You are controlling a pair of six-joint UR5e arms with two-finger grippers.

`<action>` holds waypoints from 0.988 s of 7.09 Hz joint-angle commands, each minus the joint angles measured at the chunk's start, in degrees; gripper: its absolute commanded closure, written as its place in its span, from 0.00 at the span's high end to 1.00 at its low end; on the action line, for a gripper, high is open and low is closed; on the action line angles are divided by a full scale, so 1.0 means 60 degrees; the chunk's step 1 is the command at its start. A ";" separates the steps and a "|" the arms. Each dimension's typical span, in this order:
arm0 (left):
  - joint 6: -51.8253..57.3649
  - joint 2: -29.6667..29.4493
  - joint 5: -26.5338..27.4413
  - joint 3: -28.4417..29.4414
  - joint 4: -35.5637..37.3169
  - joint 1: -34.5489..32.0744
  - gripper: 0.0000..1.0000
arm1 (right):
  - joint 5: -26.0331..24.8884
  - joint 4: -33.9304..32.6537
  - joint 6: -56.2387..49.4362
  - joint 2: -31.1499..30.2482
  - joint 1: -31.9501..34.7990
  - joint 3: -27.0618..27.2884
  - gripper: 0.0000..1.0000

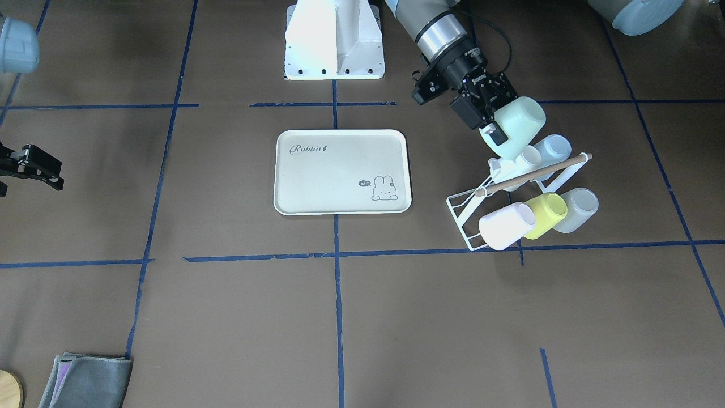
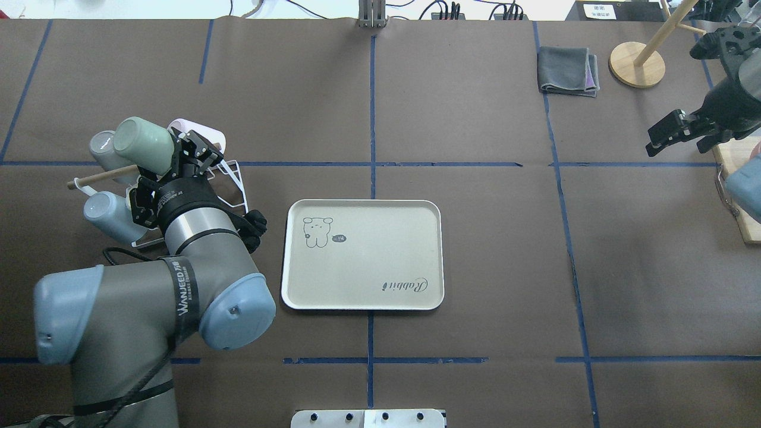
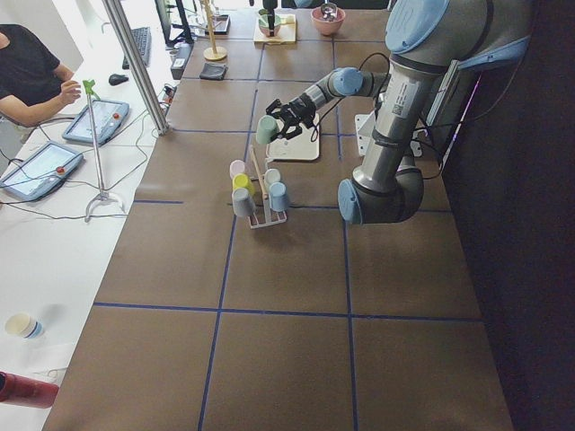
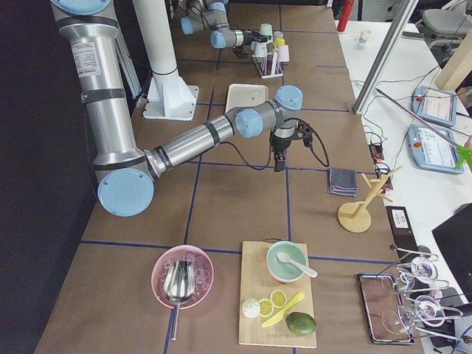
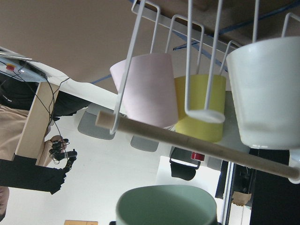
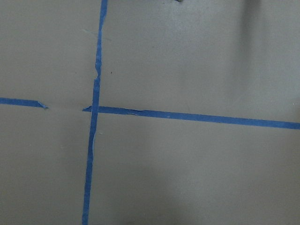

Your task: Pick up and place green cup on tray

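My left gripper (image 1: 497, 129) is shut on the pale mint-green cup (image 1: 520, 127) near its rim and holds it tilted, lifted above the white wire cup rack (image 1: 468, 220). In the overhead view the green cup (image 2: 142, 142) is at the far left, over the rack, with the left gripper (image 2: 172, 159) beside it. The left wrist view shows the cup's rim (image 5: 166, 206) at the bottom. The cream tray (image 1: 340, 170) with "Rabbit" script lies flat at the table's middle and holds nothing; it also shows in the overhead view (image 2: 362, 267). My right gripper (image 2: 670, 134) is open and empty, far from both.
The rack has a wooden dowel (image 1: 532, 174) and holds a pink cup (image 1: 506, 225), a yellow-green cup (image 1: 545, 214), pale blue cups (image 1: 576, 209) and a white cup (image 1: 528, 158). A folded grey cloth (image 2: 568, 70) and a wooden stand (image 2: 636, 64) are at the far right.
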 commanded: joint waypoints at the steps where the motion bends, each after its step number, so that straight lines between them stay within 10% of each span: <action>1: -0.0780 -0.0100 -0.1340 -0.1043 -0.1391 -0.0331 0.49 | -0.0007 0.0004 0.0000 0.0024 0.0015 0.0002 1.00; 7: -0.7666 -0.0012 -0.4213 -0.0493 -0.8582 -0.0362 0.44 | -0.0007 0.0004 -0.0014 0.0098 0.0205 0.0002 1.00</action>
